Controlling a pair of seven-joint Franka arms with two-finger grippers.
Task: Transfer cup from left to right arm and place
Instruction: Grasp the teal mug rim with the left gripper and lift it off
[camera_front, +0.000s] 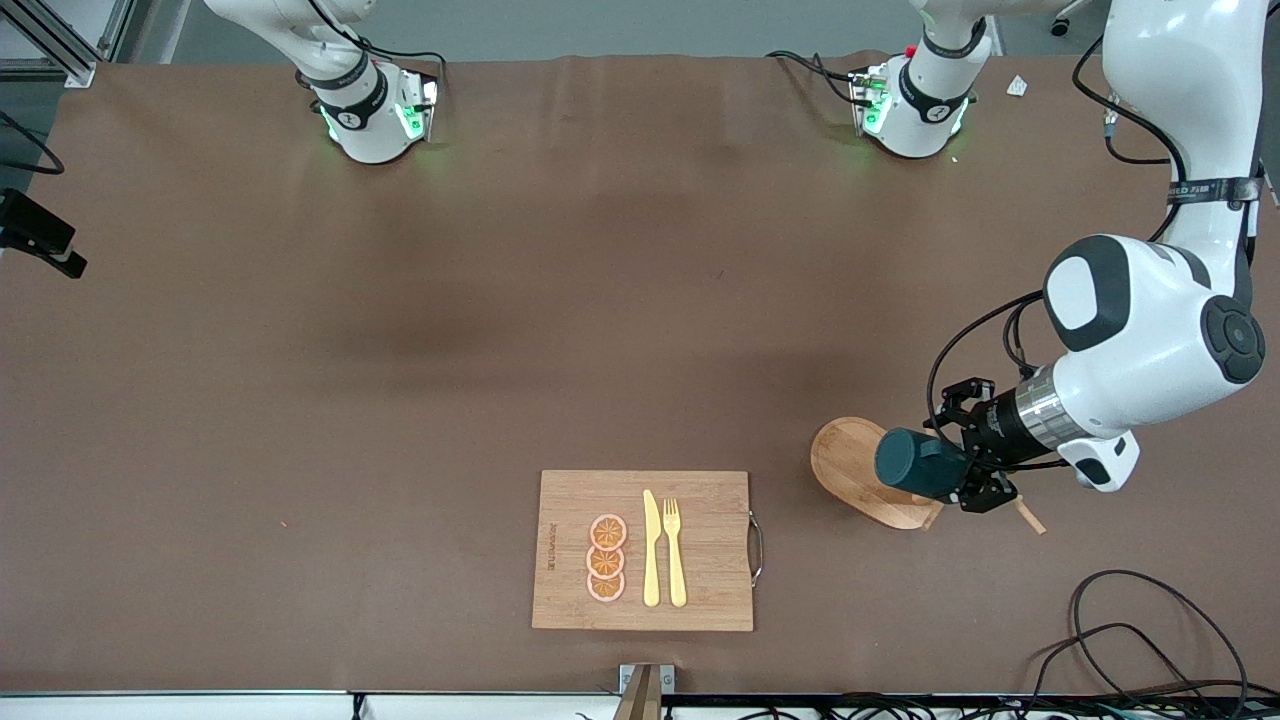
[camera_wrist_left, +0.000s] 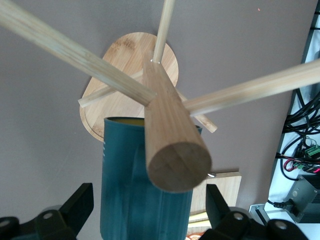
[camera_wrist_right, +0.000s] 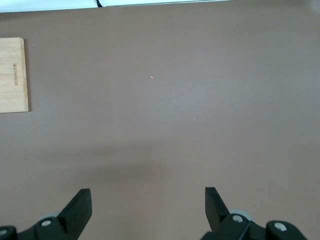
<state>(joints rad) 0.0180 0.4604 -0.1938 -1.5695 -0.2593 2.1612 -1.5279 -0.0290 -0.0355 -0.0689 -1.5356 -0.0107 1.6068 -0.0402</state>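
Currently: one dark teal cylindrical cup (camera_front: 920, 465) lies sideways in left gripper (camera_front: 965, 470), fingers open around it, over one wooden peg stand (camera_front: 860, 470). Handle visible. Right gripper (camera_wrist_right: 147, 207) waits over bare brown table (camera_front: 400, 350), fingers spread, empty. One bamboo board (camera_front: 700, 500): three orange slices (camera_front: 606, 558), one yellow knife (camera_front: 651, 550), one yellow fork (camera_front: 675, 550).

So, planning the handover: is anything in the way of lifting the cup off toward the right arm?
Yes: the peg stand. The cup, between the left gripper fingers, sits among its pegs over the base.
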